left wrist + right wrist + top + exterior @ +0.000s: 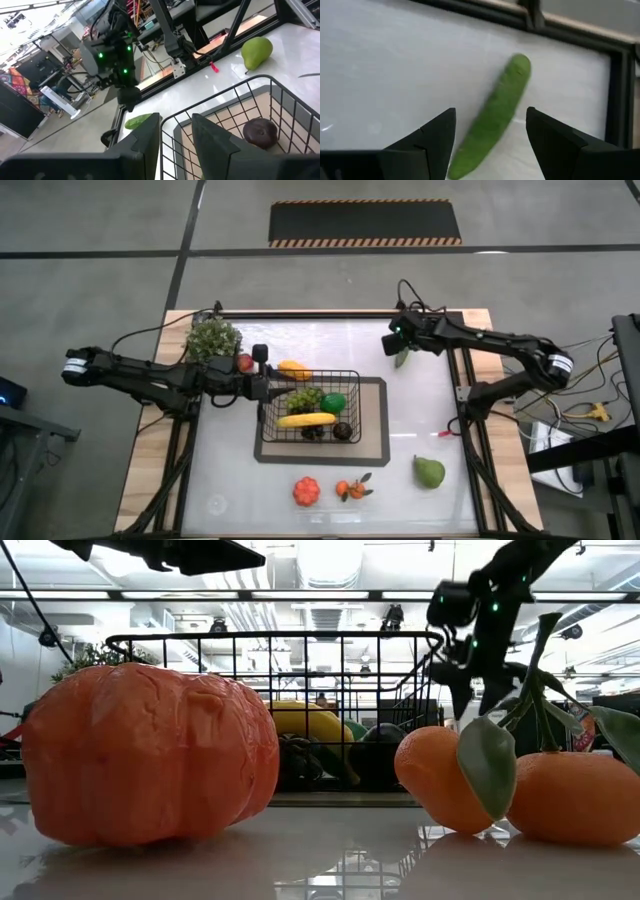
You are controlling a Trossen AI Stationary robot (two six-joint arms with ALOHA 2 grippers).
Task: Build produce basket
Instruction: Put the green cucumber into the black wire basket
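Note:
The black wire basket [310,408] stands on a dark-bordered grey mat [378,448]. It holds a yellow banana [305,420], dark grapes [304,397], a green piece [333,402] and a dark round fruit [260,132]. My left gripper [262,386] is open at the basket's left wall. Its fingers stand above the rim [169,122], near a corner. My right gripper [400,345] is open over a green cucumber [495,120] that lies flat on the table at the far right. The cucumber lies between and beyond the fingers, untouched.
A pear [429,472], two leafy oranges [352,489] and a red-orange lumpy piece [306,491] lie near the front edge. A yellow-orange piece [294,369] lies behind the basket. A red apple [244,363] sits beside the bushy plant [214,338] at the far left.

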